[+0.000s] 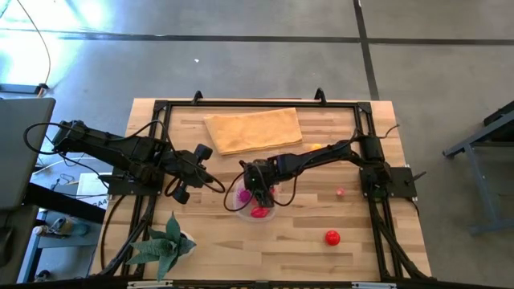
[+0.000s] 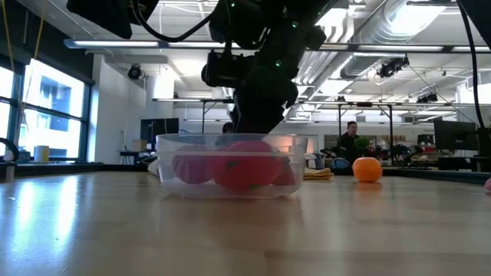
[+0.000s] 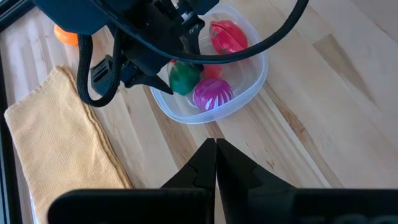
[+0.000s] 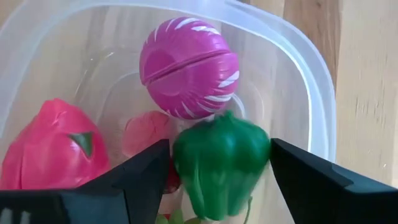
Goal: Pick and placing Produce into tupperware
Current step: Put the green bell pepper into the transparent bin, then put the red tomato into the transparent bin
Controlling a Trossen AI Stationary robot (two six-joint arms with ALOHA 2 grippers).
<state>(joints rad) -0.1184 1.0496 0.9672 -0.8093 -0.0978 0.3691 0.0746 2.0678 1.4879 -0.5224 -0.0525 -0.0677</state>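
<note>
While right gripper (image 4: 217,168) hangs spread over tupperware (image 1: 255,210) mid-worktop, green pepper (image 4: 221,163) sits loose between fingers; rim close around. Left gripper (image 3: 216,163) closed, empty.

Green pepper (image 4: 221,163), magenta ball with white stripes (image 4: 188,66), pink-red fruit (image 4: 53,146) in the clear tupperware (image 4: 292,74); tan cloth (image 1: 253,129); orange fruit (image 2: 367,169); red ball (image 1: 332,238).

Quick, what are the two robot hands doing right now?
Left hand: shut, holding nothing, beside the tupperware.
Right hand: open over the tupperware, green pepper between its fingers.
</note>
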